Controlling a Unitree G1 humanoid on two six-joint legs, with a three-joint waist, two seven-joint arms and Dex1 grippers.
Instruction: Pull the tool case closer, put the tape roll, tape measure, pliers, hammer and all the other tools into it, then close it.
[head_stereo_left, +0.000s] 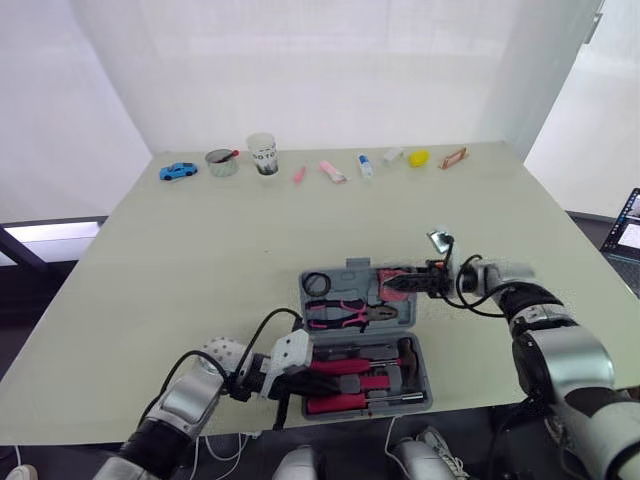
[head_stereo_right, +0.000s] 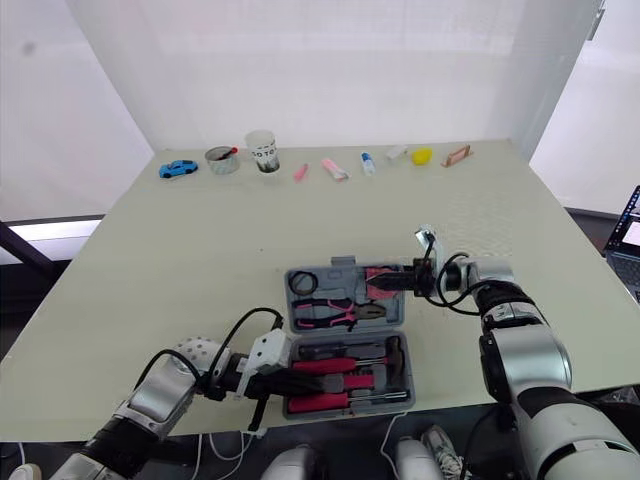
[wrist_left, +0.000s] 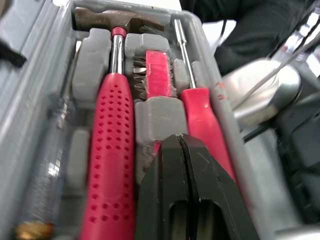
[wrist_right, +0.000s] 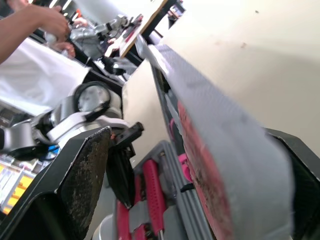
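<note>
The pale cream table (head_stereo_left: 200, 260) runs back to a white translucent curtain (head_stereo_left: 320, 70), with dark floor showing past its left side and a laptop (head_stereo_left: 626, 232) at the right edge of the room. The open grey tool case (head_stereo_left: 358, 267) lies near the table's front edge. Its far half holds pink-handled pliers (head_stereo_left: 350, 315) and a black ring (head_stereo_left: 316, 283); its near half holds a red-handled hammer (wrist_left: 112, 130) and a red screwdriver (wrist_left: 202, 115) seated in moulded slots. The left gripper (wrist_left: 183, 150) hovers over the near half, between those two handles, its fingers pressed together on nothing. The right gripper (head_stereo_left: 400, 284) reaches in from the right, jaws spread either side of the case's right wall. Along the far edge stand a blue toy car (head_stereo_left: 178, 171), a grey bowl (head_stereo_left: 221, 161), a white cup (head_stereo_left: 263, 153) and a yellow object (head_stereo_left: 418, 157). A person's arm (wrist_right: 30, 22) shows beyond the table
</note>
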